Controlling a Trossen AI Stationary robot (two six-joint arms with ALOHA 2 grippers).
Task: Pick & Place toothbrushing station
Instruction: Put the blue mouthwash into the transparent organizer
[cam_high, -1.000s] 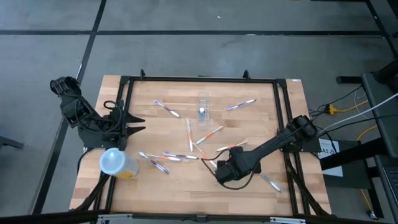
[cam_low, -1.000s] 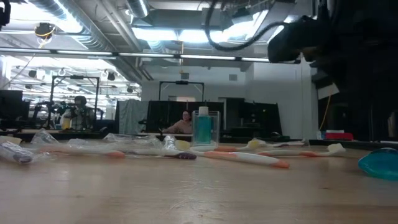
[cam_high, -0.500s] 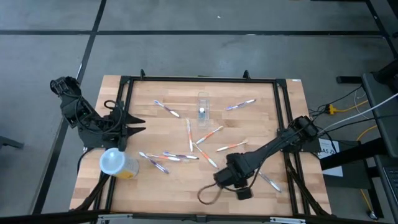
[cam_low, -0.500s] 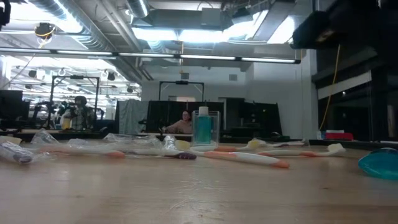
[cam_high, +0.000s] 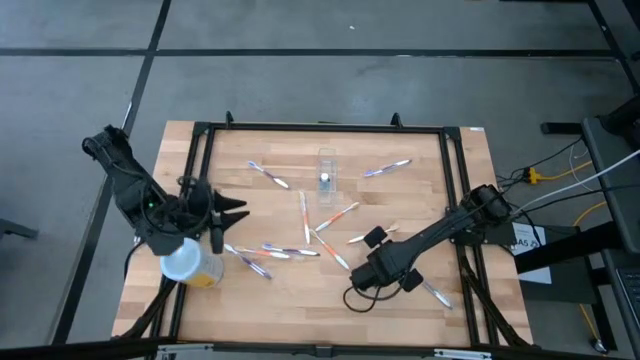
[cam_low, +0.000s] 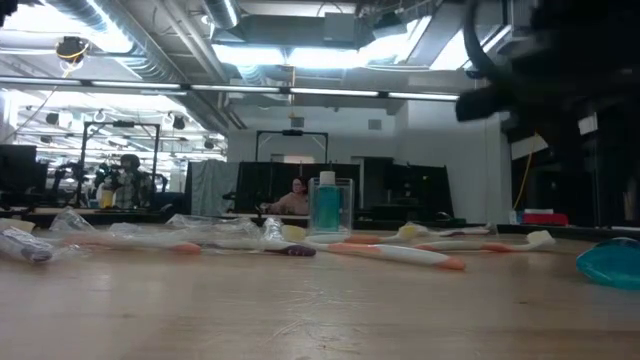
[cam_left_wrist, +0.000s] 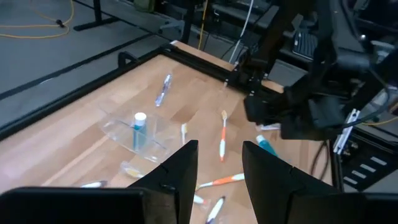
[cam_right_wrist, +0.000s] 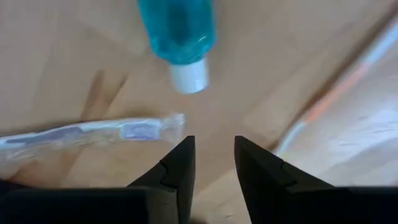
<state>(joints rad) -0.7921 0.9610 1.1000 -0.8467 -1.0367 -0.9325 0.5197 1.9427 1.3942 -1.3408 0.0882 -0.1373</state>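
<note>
Right then, the right end effector (cam_right_wrist: 211, 163) hung low over the wooden worktop (cam_high: 420, 320), its two dark fingers a little apart with nothing between them. Just ahead of it lay a small blue bottle (cam_right_wrist: 178, 31) with a white cap, and beside that a toothbrush in a clear wrapper (cam_right_wrist: 87, 134). To do this step well, I think it had to pick one thing, line its fingers up on both sides of it, and come down slowly so it did not push it away. The toothbrushing station (cam_high: 327, 170) stood near the far middle of the worktop, well apart from that end effector. It was a small clear box with see-through walls, and a blue tube with a white top stood inside it. It looked hard, smooth and light, so a bump could tip it. Long thin toothbrushes (cam_high: 337, 216) with orange or purple handles lay scattered around. The left end effector (cam_high: 222, 215) was moving by the yellow tub (cam_high: 190, 263) with the pale round lid, its fingers also a little apart and empty.
</note>
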